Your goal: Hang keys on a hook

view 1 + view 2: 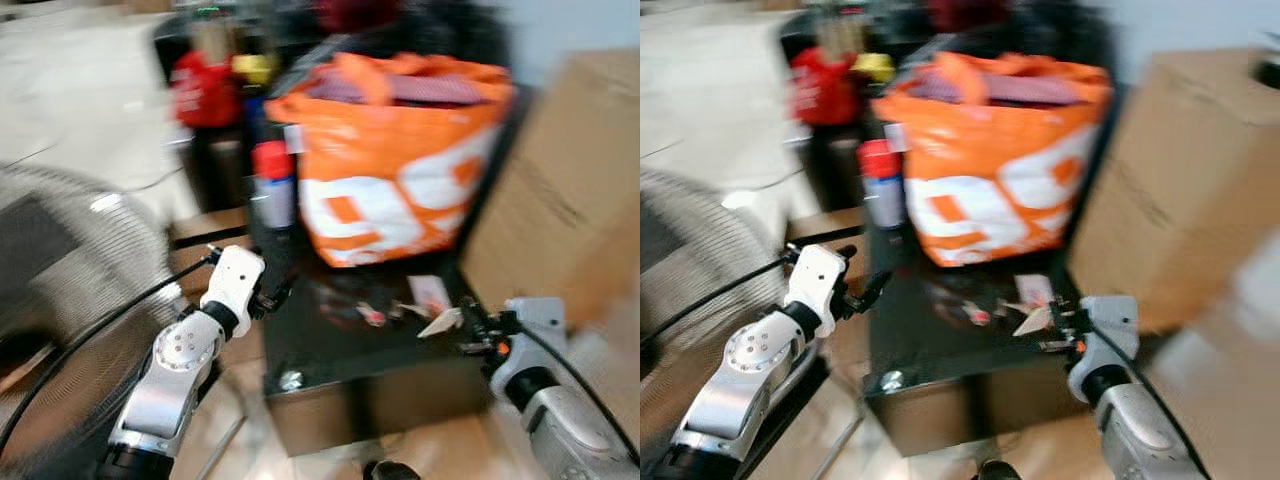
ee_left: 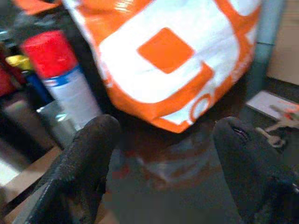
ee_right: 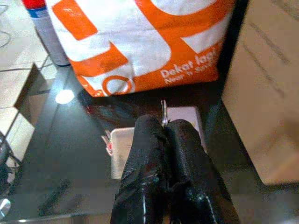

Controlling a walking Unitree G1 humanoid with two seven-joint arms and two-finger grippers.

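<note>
I am holding my right gripper [image 3: 164, 128] over the front right part of the glossy black tabletop [image 3: 70, 154], its fingers pressed together on the keys [image 3: 163, 109], whose metal tip is poking out between them. My left gripper [image 2: 163, 140] is hanging wide open and empty near the tabletop's left edge. An orange and white bag [image 1: 400, 150] is standing toward the back edge, a red-capped spray can [image 1: 272, 185] beside it.
</note>
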